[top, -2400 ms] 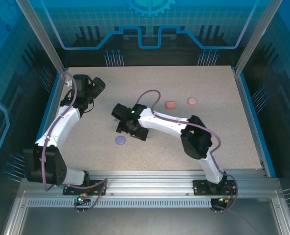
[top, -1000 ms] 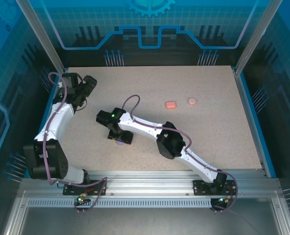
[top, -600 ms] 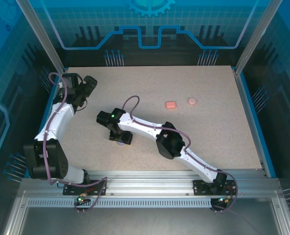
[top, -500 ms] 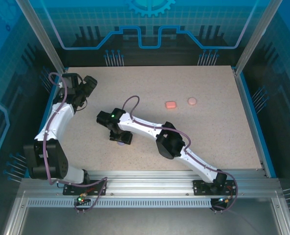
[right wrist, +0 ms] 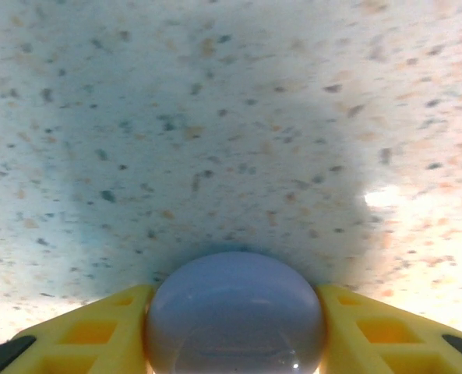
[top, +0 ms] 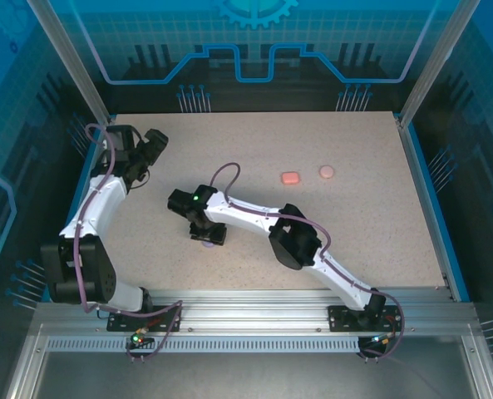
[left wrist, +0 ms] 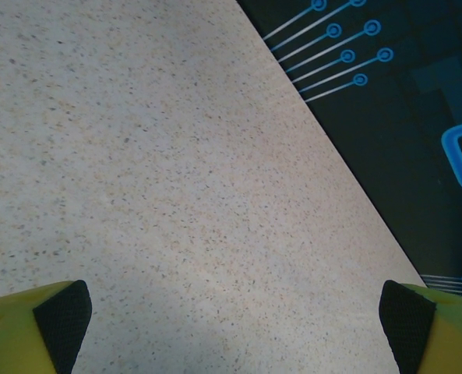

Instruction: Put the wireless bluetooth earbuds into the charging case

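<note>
Left tool (left wrist: pixel 231 323) wide open, right tool (top: pixel 207 237) clamped on lavender case (right wrist: pixel 235 315).
Left tool hangs over bare counter (left wrist: pixel 176 156), 11 o'clock from that case. Right fingers (right wrist: pixel 82 335) touch both its sides, case centred, so the right arm is nearer. Coral case (top: pixel 290 178) and pink case (top: pixel 327 172) at 2 o'clock. Earbuds too small to tell.

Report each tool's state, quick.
Left tool: open, holding nothing.
Right tool: closed on the lavender case.
</note>
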